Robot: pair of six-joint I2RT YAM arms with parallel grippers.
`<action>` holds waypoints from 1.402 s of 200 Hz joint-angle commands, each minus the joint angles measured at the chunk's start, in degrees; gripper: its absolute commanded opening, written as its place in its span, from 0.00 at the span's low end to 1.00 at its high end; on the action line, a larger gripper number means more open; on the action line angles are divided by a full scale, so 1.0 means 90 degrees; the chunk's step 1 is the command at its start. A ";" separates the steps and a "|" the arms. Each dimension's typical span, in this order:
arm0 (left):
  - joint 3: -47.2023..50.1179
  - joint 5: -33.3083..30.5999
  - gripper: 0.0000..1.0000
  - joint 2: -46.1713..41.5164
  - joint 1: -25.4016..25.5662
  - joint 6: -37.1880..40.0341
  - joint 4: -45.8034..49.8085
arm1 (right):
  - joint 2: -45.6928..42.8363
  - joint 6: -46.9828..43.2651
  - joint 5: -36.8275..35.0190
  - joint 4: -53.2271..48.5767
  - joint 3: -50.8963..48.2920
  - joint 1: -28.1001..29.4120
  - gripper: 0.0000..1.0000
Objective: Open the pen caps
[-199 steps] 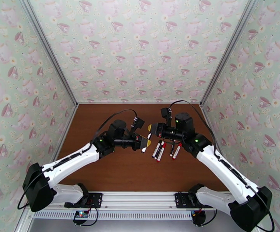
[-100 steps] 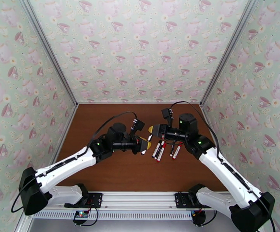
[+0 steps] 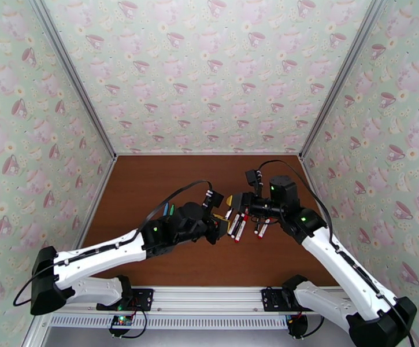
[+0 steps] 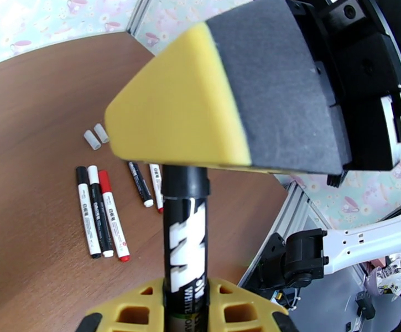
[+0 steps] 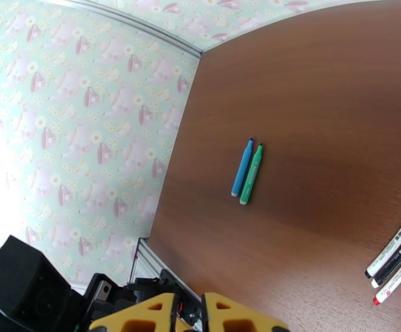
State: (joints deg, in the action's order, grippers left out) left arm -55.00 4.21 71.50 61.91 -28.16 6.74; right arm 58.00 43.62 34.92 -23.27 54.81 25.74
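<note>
Nearest: left gripper (image 4: 185,305) at 6 o'clock in the left wrist view, clamped on a black pen (image 4: 185,244), barrel pointing to 12. The barrel ends in a slightly wider black section, which I read as its cap (image 4: 185,182). The cap's tip is hidden under a pad (image 4: 200,100) of the right gripper (image 5: 199,314), which is closed. Can't tell whether it actually has the cap.

Step in hand, as I judge it: pull this cap. To do it well:
- right grabs the cap only, no overlap onto the barrel
- left holds firm
- separate straight along the pen axis, no sideways bending

Beyond, on the surface (image 4: 29,106) at 9 o'clock of the barrel: three pens (image 4: 100,214), with two more pens (image 4: 147,186) closer in. At 10 o'clock: two pale stubs (image 4: 96,136), probably loose caps. Don't sweep them on the pull.
</note>
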 commanded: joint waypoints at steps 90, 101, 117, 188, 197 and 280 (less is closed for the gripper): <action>0.1356 0.2749 0.01 -0.1084 -0.0871 0.0069 0.0805 | -0.0278 0.0216 -0.1183 0.2207 -0.0425 -0.0585 0.00; 0.1313 0.2738 0.01 -0.0874 -0.0758 0.0092 0.0723 | -0.0257 0.0231 -0.1370 0.2072 -0.0389 -0.0584 0.00; 0.1190 0.2670 0.00 -0.0602 -0.0661 0.0095 0.0586 | -0.0214 0.0260 -0.1411 0.2049 -0.0400 -0.0585 0.00; 0.1586 0.2076 0.00 -0.0728 -0.0786 -0.0855 -0.1219 | -0.0561 -0.0032 -0.1703 0.1086 -0.0624 -0.0584 0.11; 0.1710 0.2150 0.00 -0.0699 -0.0863 -0.1055 -0.1657 | -0.0592 -0.0019 -0.1440 0.1170 -0.0742 -0.0584 0.17; 0.1730 0.1704 0.01 -0.0714 -0.1000 -0.1320 -0.2595 | -0.1376 0.0393 -0.0797 0.1394 -0.1412 -0.0443 0.53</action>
State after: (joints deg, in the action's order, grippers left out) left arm -38.54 21.69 66.11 53.32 -39.70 -13.56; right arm 46.02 46.02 24.73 -12.29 43.75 21.39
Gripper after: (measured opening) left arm 0.180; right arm 0.496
